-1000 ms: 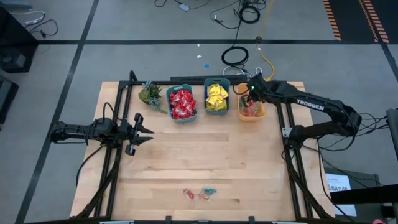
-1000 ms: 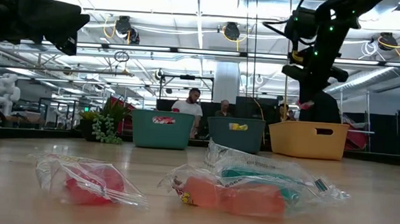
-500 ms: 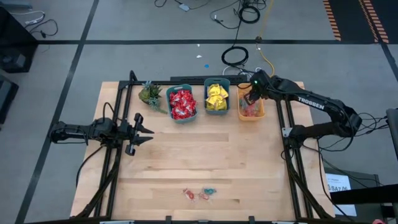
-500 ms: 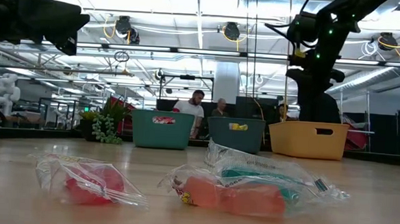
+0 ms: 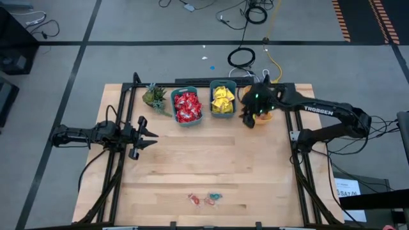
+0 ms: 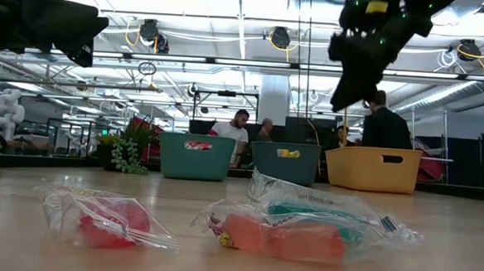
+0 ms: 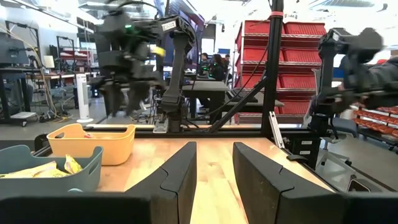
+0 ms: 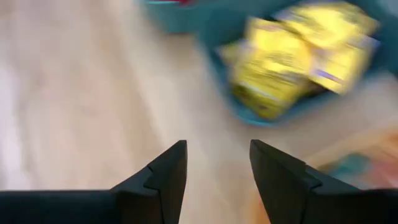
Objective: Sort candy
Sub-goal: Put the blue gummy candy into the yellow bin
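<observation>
Three small wrapped candy pieces point(image 5: 206, 199) lie together near the table's near edge: a red one point(image 6: 109, 220), a pink-orange one point(image 6: 282, 237) and a teal one point(image 6: 321, 213). Along the far edge stand a teal bin of red packets point(image 5: 187, 106), a teal bin of yellow packets point(image 5: 223, 99) and a yellow bin point(image 5: 263, 116). My right gripper point(image 5: 248, 119) hovers open at the yellow bin's near left corner, tilted down, with nothing between its fingers point(image 8: 217, 168). My left gripper point(image 5: 152, 134) waits open at the table's left side, level and high.
A small green plant point(image 5: 154, 96) stands at the far left, beside the red-packet bin. Bare wooden tabletop point(image 5: 211, 160) stretches between the bins and the loose candy. People stand in the room behind the bins point(image 6: 241, 127).
My right gripper has swung from above the yellow bin toward the table's left and near side, out past the bin's near left corner, rolling and tipping as it went. A small pink piece seen at its fingertips a second ago no longer shows there.
</observation>
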You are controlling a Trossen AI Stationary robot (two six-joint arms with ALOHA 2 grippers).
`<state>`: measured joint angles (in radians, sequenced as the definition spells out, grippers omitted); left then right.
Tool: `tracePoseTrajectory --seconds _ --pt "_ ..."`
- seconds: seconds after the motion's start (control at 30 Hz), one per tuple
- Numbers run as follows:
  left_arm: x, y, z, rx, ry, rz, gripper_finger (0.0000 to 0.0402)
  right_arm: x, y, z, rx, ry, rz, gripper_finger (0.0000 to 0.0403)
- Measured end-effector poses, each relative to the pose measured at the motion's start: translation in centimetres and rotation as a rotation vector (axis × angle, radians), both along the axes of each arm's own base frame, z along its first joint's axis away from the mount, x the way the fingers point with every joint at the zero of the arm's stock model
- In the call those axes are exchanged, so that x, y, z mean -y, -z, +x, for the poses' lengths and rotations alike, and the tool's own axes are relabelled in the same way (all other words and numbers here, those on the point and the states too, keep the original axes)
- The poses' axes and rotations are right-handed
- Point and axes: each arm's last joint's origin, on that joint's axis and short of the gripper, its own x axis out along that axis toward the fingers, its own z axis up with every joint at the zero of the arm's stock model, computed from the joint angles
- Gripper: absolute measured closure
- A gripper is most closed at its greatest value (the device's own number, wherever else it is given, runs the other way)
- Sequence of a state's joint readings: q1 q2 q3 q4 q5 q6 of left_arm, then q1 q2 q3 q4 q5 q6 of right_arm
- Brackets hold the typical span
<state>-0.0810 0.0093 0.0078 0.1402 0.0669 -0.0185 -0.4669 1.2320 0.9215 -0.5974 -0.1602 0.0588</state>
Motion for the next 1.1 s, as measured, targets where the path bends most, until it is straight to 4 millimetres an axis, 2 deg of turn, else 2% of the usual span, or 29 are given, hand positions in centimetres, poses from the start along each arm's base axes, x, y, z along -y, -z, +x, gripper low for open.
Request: tracePoseTrajectory --seconds 0.3,0.47,0.53,0.67,0.83,1.1 --pt "0.0 0.0 0.0 0.0 0.0 0.0 0.0288 -8.4 -1.2 3.6 0.167 -0.33 -0.086 0.0263" --pt "0.0 0.0 0.0 0.0 0.0 0.0 0.0288 -13.2 -1.3 4.3 0.205 -0.42 -0.171 0.0263" --pt "0.0 0.0 0.0 0.0 0.0 0.0 0.0288 -15.1 -1.1 4.4 0.21 -0.401 -0.195 0.0264" --pt "0.0 0.0 0.0 0.001 0.0 0.0 0.0288 -18.7 -0.3 4.9 0.204 -0.368 -0.181 0.0264" --pt "0.0 0.0 0.0 0.0 0.0 0.0 0.0288 -23.0 0.9 6.5 0.15 -0.373 -0.136 0.0264" --pt "0.0 0.0 0.0 0.0 0.0 0.0 0.0288 -27.7 4.7 9.4 0.048 -0.326 -0.023 0.0264"
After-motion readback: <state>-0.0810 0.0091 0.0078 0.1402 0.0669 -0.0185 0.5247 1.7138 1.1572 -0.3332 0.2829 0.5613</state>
